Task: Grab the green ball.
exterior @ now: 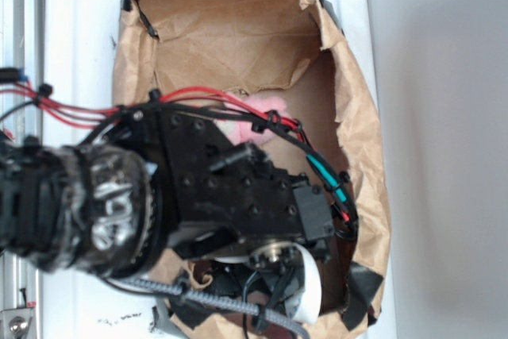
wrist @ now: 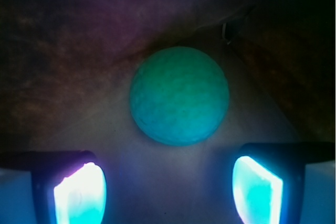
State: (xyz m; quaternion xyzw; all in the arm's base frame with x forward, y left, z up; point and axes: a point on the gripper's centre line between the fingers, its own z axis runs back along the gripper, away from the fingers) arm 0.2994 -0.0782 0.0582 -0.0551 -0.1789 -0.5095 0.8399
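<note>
In the wrist view the green ball lies on the pale floor of a brown paper bag, round and finely dimpled. My gripper is open, and its two glowing pads stand wide apart below the ball, with nothing between them. The ball is a little ahead of the fingertips and roughly centred on the gap. From the exterior camera the ball is hidden under the black arm, which reaches down into the bag.
The brown paper bag lies open with crumpled walls round the arm. A pink plush bunny peeks out beside the arm, under red cables. The bag's dark creased walls rise behind and beside the ball.
</note>
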